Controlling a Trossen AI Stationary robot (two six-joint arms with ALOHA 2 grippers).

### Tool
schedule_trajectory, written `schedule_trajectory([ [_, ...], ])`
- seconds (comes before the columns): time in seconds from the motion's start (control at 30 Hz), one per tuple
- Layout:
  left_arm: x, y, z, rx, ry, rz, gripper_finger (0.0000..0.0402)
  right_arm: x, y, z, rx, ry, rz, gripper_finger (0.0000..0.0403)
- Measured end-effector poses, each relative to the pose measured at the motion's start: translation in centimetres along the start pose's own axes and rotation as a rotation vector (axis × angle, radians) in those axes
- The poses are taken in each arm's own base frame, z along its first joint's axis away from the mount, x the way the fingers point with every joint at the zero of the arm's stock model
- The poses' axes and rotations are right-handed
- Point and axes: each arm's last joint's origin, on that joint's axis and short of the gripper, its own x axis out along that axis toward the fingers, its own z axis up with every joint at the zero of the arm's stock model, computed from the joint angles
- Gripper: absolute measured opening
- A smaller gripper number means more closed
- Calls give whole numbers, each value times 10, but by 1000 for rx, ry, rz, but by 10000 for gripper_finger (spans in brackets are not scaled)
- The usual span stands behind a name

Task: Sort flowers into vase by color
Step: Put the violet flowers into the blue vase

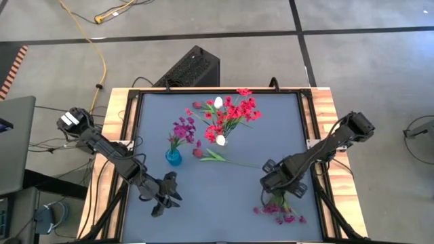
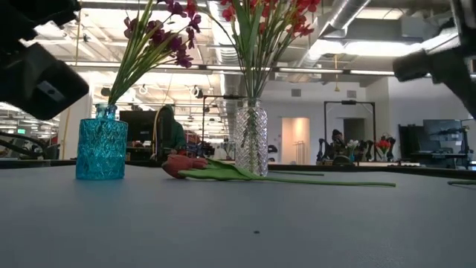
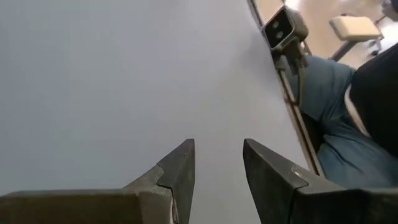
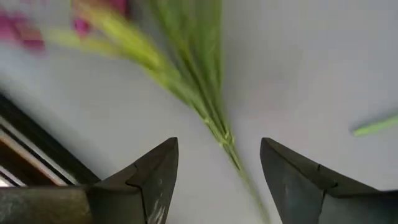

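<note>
A magenta-purple sprig (image 1: pixel 281 210) lies flat on the table near its front right corner. My right gripper (image 1: pixel 274 184) hovers over the sprig's green stems (image 4: pixel 214 118), open, one finger on either side of them, touching nothing. The sprig's blossoms (image 4: pixel 25 31) lie farther off. My left gripper (image 1: pixel 163 196) is open and empty over bare table at the front left. A blue vase (image 1: pixel 173 157) holds magenta flowers (image 1: pixel 183 129). A clear glass vase (image 2: pixel 251 138) holds red flowers (image 1: pixel 234 112) and white buds. A pink-red tulip (image 1: pixel 203 154) lies on its side beside the clear vase.
The table has a raised black frame (image 1: pixel 325 122). A black box (image 1: pixel 193 68) stands beyond the far edge. A small camera (image 3: pixel 285 25) sits at the table's edge, with a seated person's legs (image 3: pixel 348 112) beyond it. Bare table lies between the two grippers.
</note>
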Motion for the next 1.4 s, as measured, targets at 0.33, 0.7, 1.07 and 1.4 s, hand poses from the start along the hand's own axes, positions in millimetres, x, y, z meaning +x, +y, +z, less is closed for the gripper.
schedule_trajectory([
  [0.33, 1, 6, 5, 3, -5, 5, 122, 60, -4, 3, -173, 276, -41, 255],
  [0.7, 1, 8, 6, -1, -8, 5, 122, 78, 6, 26, -226, 288, 3, 124],
  [1.07, 1, 6, 20, 136, -132, -41, 122, 6, 37, 59, 154, -283, -120, 42],
  [1.4, 9, -2, 28, 268, -344, 27, 122, -46, 28, 81, 213, -980, -429, 37],
])
